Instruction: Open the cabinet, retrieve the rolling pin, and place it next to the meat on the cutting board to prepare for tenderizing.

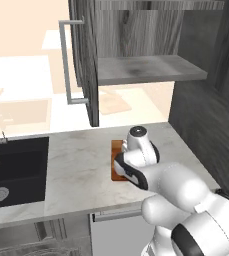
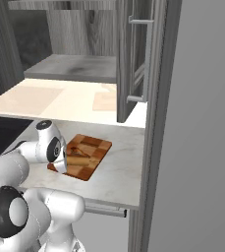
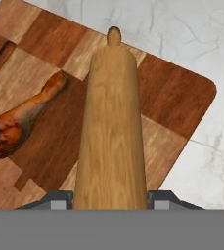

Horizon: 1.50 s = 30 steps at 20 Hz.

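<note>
Wooden pin [image 3: 111, 132] clamped in my gripper [image 3: 111, 197], pointing to 12 o'clock over the board [image 3: 177, 105], a finger [image 3: 59, 200] on each side. Meat [image 3: 20, 124] on the board at 9 o'clock, just beside the pin. Marble counter [image 3: 201, 44] past the board. Cabinet [image 1: 136, 70] above, door [image 1: 83, 60] open.

The rolling pin [image 3: 112, 127] is pale, smooth wood with fine lengthwise grain. The cutting board [image 3: 174, 97] is matt wood in dark and light checkered blocks. The meat [image 3: 20, 122] looks glossy, reddish-brown and uneven. The desk [image 1: 78, 170] is smooth pale marble with faint veins. The cabinet [image 1: 88, 60] is dark grey wood-grain; its handle [image 1: 65, 62] is silvery metal.
</note>
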{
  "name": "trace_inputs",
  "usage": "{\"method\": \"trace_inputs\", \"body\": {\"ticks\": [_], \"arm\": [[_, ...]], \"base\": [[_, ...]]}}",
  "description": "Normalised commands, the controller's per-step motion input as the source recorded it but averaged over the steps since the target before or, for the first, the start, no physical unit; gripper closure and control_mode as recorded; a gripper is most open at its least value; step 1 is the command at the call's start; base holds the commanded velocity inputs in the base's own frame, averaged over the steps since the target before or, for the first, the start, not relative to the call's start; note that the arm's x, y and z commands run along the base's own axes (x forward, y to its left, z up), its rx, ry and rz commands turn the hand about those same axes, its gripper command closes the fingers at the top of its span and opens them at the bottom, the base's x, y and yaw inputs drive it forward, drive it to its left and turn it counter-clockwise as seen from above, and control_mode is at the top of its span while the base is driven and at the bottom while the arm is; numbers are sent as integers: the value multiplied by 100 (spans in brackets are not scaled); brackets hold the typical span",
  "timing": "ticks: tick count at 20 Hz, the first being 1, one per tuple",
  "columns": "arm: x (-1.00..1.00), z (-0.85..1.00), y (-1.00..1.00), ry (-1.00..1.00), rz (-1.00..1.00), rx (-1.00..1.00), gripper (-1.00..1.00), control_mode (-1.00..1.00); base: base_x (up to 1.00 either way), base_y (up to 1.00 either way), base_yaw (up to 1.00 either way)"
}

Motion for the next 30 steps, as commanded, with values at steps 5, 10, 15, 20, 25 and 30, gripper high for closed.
{"method": "trace_inputs", "body": {"ticks": [5, 10, 15, 20, 25, 30], "arm": [[-1, -17, 0, 4, 0, 0, -100, -100], [-4, 0, 0, 0, 0, 5, -100, -100], [-3, 4, 0, -3, 0, 9, -100, -100], [-2, 18, 0, -2, 0, 5, -100, -100], [-9, 36, 0, -6, 0, 0, -100, -100], [-14, 46, 0, -3, 0, 0, -100, -100]], "base": [[0, 0, 0], [0, 0, 0], [0, 0, 0], [0, 0, 0], [0, 0, 0], [0, 0, 0]]}}
